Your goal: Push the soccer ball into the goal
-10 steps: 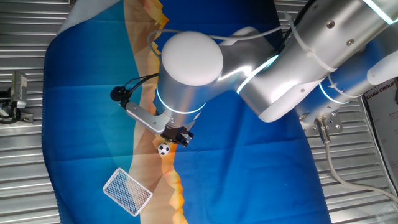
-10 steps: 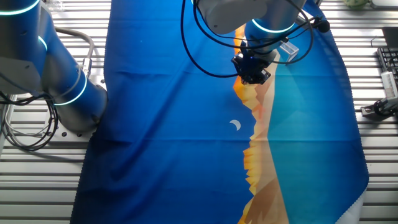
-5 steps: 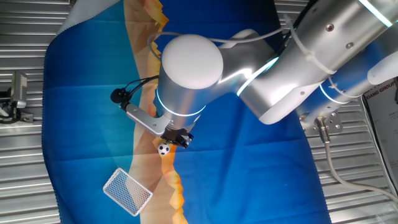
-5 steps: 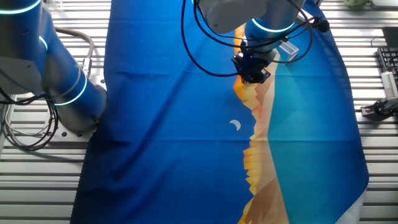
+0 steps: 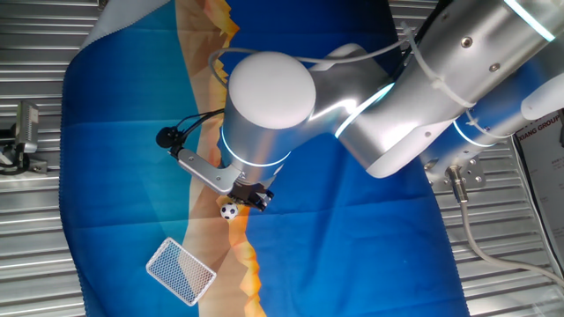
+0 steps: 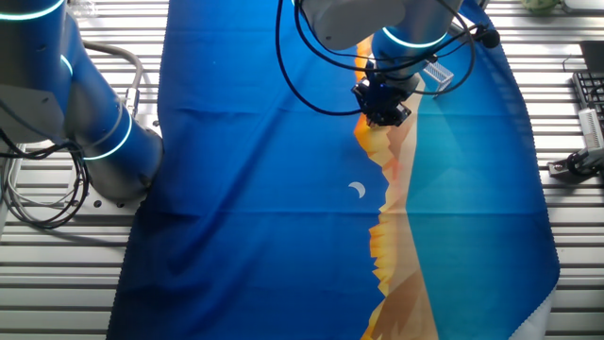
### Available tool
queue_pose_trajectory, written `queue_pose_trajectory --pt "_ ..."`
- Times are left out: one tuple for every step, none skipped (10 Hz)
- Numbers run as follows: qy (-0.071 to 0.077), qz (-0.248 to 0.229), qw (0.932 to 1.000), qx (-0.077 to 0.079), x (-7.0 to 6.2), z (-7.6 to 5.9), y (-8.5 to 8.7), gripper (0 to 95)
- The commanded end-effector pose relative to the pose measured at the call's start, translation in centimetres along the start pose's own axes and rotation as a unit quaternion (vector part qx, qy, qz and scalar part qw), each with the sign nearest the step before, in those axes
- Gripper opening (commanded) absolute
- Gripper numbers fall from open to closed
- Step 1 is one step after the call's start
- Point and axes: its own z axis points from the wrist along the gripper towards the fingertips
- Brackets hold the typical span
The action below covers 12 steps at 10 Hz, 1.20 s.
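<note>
The soccer ball (image 5: 229, 210) is a tiny white ball with black patches on the orange band of the cloth. My gripper (image 5: 251, 195) is right beside it on its upper right, low over the cloth, its black fingers together and holding nothing. The goal (image 5: 181, 269), a small white-framed mesh rectangle, lies on the blue cloth to the lower left of the ball, a short gap away. In the other fixed view the gripper (image 6: 382, 106) hides the ball, and the goal (image 6: 440, 76) shows partly behind the arm.
A blue and orange printed cloth (image 5: 352, 246) covers the slatted metal table (image 5: 35, 264). The arm's big wrist joint (image 5: 269, 106) hangs over the gripper. A small black camera on a cable (image 5: 166, 134) sits beside the wrist. The arm's base (image 6: 85, 123) stands at the left in the other fixed view.
The gripper has crept slightly toward the lower left and the ball has shifted a few pixels that way with it. The goal has not moved.
</note>
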Motion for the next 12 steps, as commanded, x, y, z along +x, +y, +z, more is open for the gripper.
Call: queue_pose_trajectory --pt "0.000 -0.001 1.0000 0.000 0.0 0.0 0.0 0.0" --pt "0.000 -0.001 1.0000 0.001 0.0 0.0 0.0 0.0" --pt "0.000 0.000 1.0000 0.001 -0.1 0.1 0.0 0.0" --pt "-0.001 0.001 1.0000 0.001 -0.3 0.2 0.1 0.0" --pt "-0.002 0.005 1.0000 0.002 -0.8 0.4 0.1 0.0" --pt "0.001 0.011 0.9999 0.004 -1.4 0.5 0.3 0.0" --pt "0.003 0.015 0.9999 0.004 -1.7 0.4 0.5 0.0" --pt "0.004 0.017 0.9998 0.004 -1.8 0.2 0.7 0.0" --pt "0.004 0.016 0.9999 0.003 -1.8 0.1 0.7 0.0" --pt "0.004 0.014 0.9999 0.003 -1.8 0.1 0.7 0.0" --pt "0.004 0.015 0.9999 0.003 -1.8 0.1 0.7 0.0" --pt "0.004 0.016 0.9999 0.003 -1.8 0.1 0.7 0.0"
